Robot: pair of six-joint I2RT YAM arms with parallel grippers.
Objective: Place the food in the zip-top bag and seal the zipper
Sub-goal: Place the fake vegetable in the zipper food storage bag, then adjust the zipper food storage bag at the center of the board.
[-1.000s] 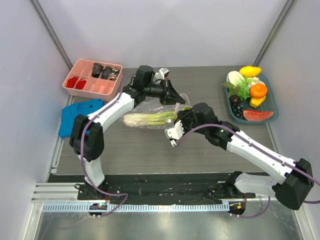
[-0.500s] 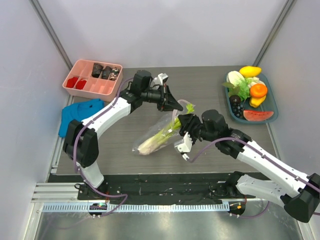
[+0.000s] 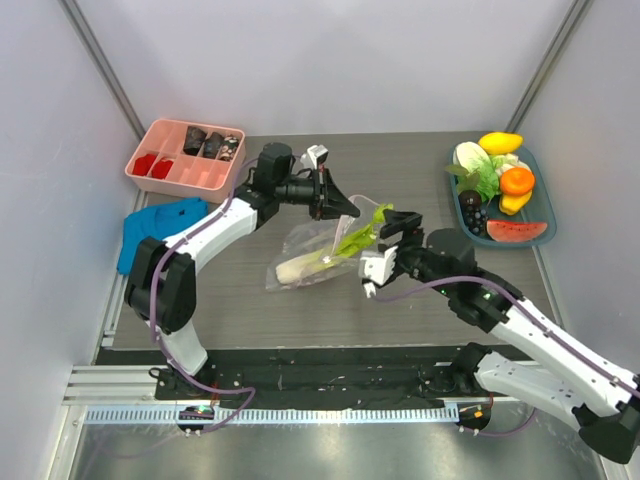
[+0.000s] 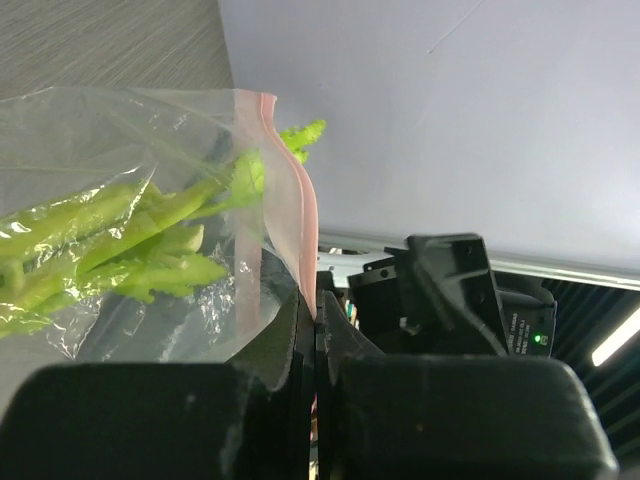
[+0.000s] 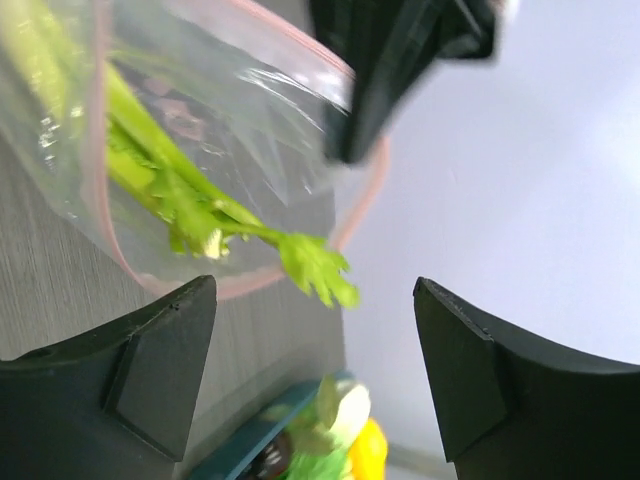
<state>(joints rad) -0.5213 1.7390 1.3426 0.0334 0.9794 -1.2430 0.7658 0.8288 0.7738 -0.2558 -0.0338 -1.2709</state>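
The clear zip-top bag (image 3: 305,252) hangs slanting over the middle of the table, its lower end resting on it. My left gripper (image 3: 345,208) is shut on the bag's mouth edge at the pink zipper (image 4: 300,210). A green-white leek (image 3: 322,258) lies inside the bag, and its leafy tip (image 5: 320,265) pokes out past the mouth. My right gripper (image 3: 385,240) is open just right of that tip, with nothing between its fingers (image 5: 160,350). More food sits on the tray at the back right: an orange (image 3: 517,181), a watermelon slice (image 3: 517,231) and a cabbage (image 3: 472,160).
The teal tray (image 3: 548,205) holding the food stands against the right wall. A pink compartment tray (image 3: 185,155) is at the back left. In front of it a blue cloth (image 3: 160,228) lies at the table's left edge.
My right gripper has opened, let go of the leek and drawn back to the right. The bag has swung from lying level to hanging at a slant.
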